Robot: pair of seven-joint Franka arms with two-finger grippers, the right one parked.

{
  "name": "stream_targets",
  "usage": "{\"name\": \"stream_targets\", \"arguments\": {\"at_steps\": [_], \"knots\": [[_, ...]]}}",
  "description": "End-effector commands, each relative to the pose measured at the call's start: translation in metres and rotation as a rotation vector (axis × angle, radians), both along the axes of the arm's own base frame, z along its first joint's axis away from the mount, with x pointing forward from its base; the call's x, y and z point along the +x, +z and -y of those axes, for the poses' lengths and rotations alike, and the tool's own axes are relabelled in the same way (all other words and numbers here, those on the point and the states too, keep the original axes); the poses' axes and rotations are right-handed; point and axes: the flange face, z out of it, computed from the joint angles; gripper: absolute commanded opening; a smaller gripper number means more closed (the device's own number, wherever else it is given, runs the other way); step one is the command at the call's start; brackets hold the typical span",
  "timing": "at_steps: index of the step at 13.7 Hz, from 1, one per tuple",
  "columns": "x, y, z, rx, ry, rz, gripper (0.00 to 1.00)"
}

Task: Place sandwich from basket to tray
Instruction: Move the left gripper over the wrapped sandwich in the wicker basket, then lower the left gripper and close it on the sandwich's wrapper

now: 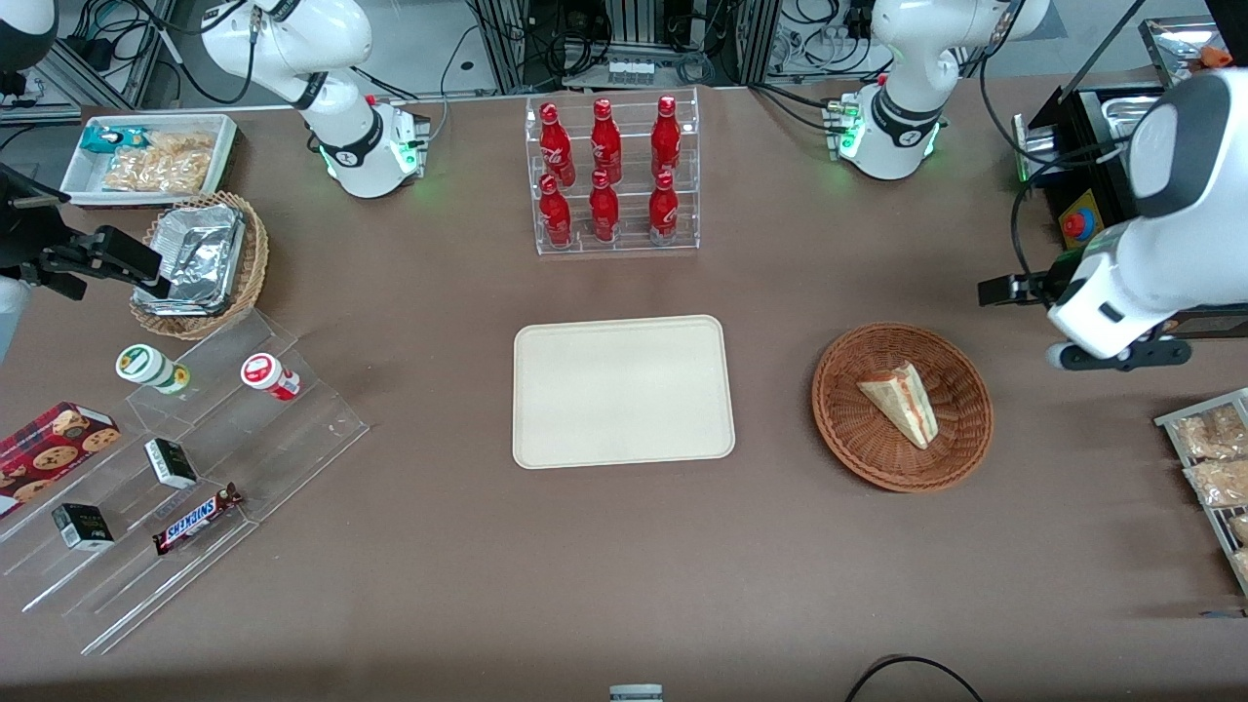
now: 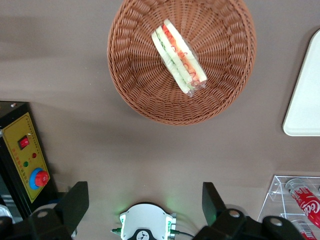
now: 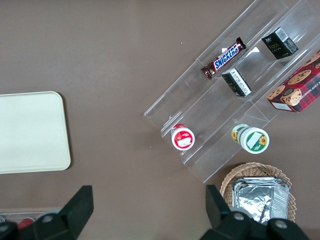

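The sandwich (image 1: 902, 402) (image 2: 179, 56), a pale wedge with red, orange and green filling, lies in the round reddish-brown wicker basket (image 1: 848, 444) (image 2: 135, 75). Beside the basket, toward the parked arm's end, the cream tray (image 1: 622, 390) (image 2: 305, 100) (image 3: 30, 132) lies flat with nothing on it. My left gripper (image 1: 1009, 291) (image 2: 144, 197) hangs open and holds nothing. It is above the table, farther from the front camera than the basket and a little toward the working arm's end.
A clear rack of red bottles (image 1: 614, 175) (image 2: 300, 197) stands farther from the camera than the tray. A black control box with a red button (image 1: 1082, 219) (image 2: 25, 155) and snack packets (image 1: 1214, 458) sit at the working arm's end. A stepped acrylic shelf (image 1: 166, 468) is at the parked arm's end.
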Motion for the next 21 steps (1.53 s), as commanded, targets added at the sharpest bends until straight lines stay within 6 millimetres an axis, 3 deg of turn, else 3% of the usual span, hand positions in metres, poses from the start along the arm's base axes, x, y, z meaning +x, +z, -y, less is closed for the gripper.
{"name": "stream_targets", "arguments": {"at_steps": [1,4,7,10,16,21], "knots": [[0.004,-0.025,0.002,-0.005,-0.013,-0.002,1.0],[0.004,-0.054,0.003,0.003,-0.004,0.033,1.0],[0.0,-0.07,0.004,0.027,0.065,0.057,1.0],[-0.004,-0.083,0.011,0.047,0.113,0.096,1.0],[-0.018,-0.118,0.048,0.132,0.172,0.161,1.0],[-0.036,-0.154,0.049,0.109,0.323,0.324,1.0]]}}
